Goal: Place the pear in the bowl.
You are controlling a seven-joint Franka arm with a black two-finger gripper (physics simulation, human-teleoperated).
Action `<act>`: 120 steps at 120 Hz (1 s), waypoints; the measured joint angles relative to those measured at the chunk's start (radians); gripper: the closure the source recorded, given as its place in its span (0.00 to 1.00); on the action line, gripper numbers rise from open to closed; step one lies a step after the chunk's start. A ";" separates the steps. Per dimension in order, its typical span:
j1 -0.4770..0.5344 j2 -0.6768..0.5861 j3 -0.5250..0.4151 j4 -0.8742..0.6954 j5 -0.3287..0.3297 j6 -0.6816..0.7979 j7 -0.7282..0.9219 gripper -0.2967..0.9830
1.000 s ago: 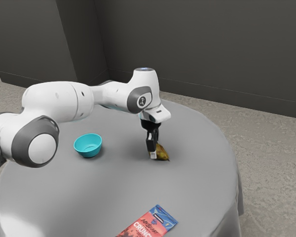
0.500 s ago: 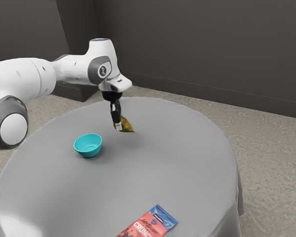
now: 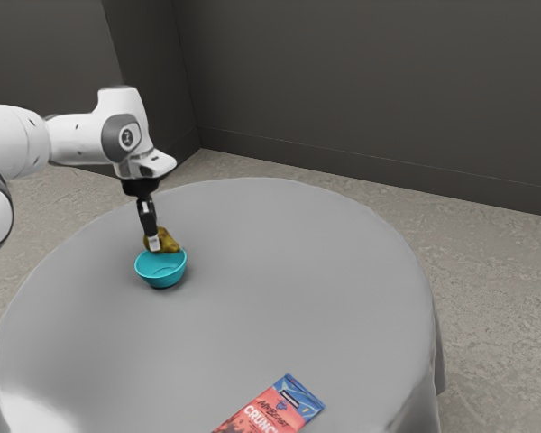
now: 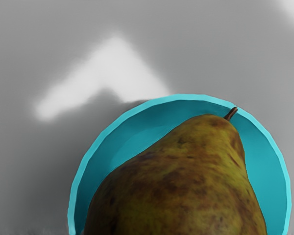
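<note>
– Where is the pear (image 3: 169,242) to be found?

– Left of centre in the exterior view, held over the bowl (image 3: 162,278); in the wrist view its stem is seen across the rim.

– And how is it held?

– It is pinched by the gripper (image 3: 156,243), which is pointed down at a slight tilt. The arm (image 3: 72,138) is stretched in from the upper left.

– Anything else?

– A red-and-blue packet (image 3: 275,410) is laid at the bottom, right of centre.
</note>
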 joint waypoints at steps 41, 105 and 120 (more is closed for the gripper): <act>0.000 -0.002 0.000 -0.011 -0.032 -0.025 0.004 0.36; -0.136 -0.499 -0.032 -0.067 -0.005 -0.179 -0.176 0.24; -0.295 -0.604 0.040 -0.086 0.003 -0.272 -0.327 0.24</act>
